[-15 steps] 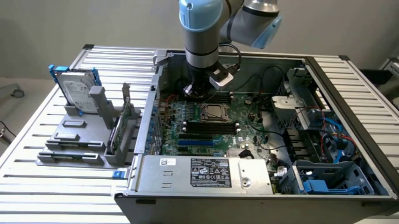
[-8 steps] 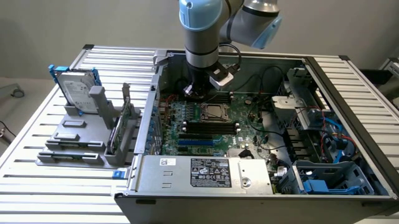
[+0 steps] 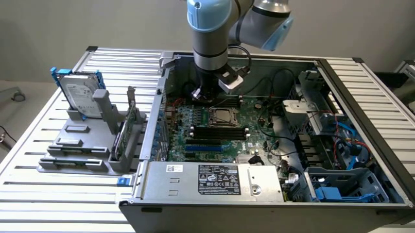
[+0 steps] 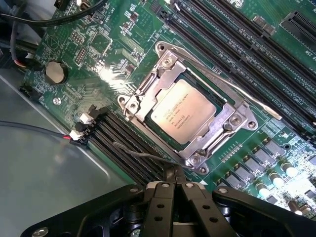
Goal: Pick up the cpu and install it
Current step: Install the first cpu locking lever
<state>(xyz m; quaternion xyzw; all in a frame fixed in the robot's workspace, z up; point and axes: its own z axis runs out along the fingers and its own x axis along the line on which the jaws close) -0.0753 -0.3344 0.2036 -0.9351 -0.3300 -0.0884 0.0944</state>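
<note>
Robot gripper (image 4: pixel 173 185), fingers closed on nothing, hovers just beside the socket (image 4: pixel 236 121); the cpu (image 4: pixel 183 117) lies flat inside it, seemingly seated; installing looks nearly finished; next calls for clearing the socket's thin lever (image 4: pixel 143 154).

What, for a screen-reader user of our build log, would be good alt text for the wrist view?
A silvery cpu lies in its metal socket frame on a green motherboard, with black memory slots on either side. The shut gripper, holding nothing visible, hangs near one corner of the frame.
</note>
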